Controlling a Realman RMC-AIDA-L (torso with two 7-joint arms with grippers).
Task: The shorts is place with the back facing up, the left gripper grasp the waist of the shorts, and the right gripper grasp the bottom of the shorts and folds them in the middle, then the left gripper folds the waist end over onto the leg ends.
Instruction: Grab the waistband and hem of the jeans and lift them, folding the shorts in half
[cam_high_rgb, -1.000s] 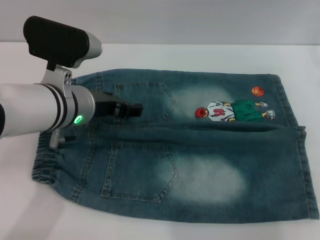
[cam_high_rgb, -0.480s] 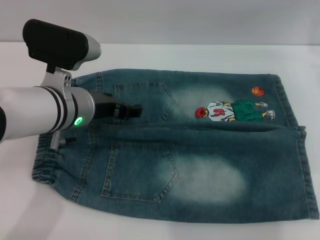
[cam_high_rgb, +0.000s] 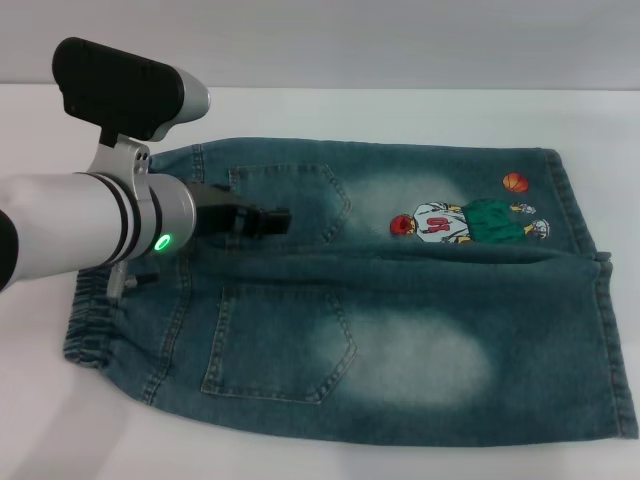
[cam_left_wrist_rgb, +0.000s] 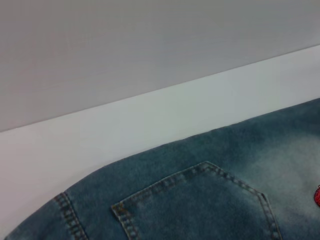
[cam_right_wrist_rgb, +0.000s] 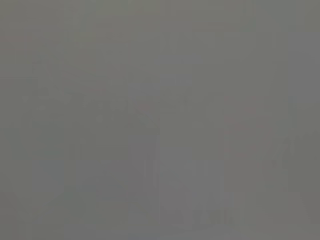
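Observation:
The blue denim shorts (cam_high_rgb: 400, 330) lie flat on the white table, back up, with two patch pockets showing. The puckered waist (cam_high_rgb: 88, 322) points left and the leg ends (cam_high_rgb: 605, 340) point right. A cartoon player print (cam_high_rgb: 465, 220) and an orange ball (cam_high_rgb: 514, 182) mark the far leg. My left gripper (cam_high_rgb: 262, 220) hovers over the far back pocket (cam_high_rgb: 310, 195), just inside the waist. The left wrist view shows that pocket (cam_left_wrist_rgb: 200, 205) and the shorts' far edge. My right gripper is out of view, and its wrist view is plain grey.
The white table (cam_high_rgb: 400, 110) runs back to a grey wall (cam_high_rgb: 350, 40). Bare table surface lies beyond the shorts' far edge (cam_left_wrist_rgb: 125, 130) and at the near left corner (cam_high_rgb: 60, 430).
The left arm has barely moved over the far pocket. The shorts have not moved.

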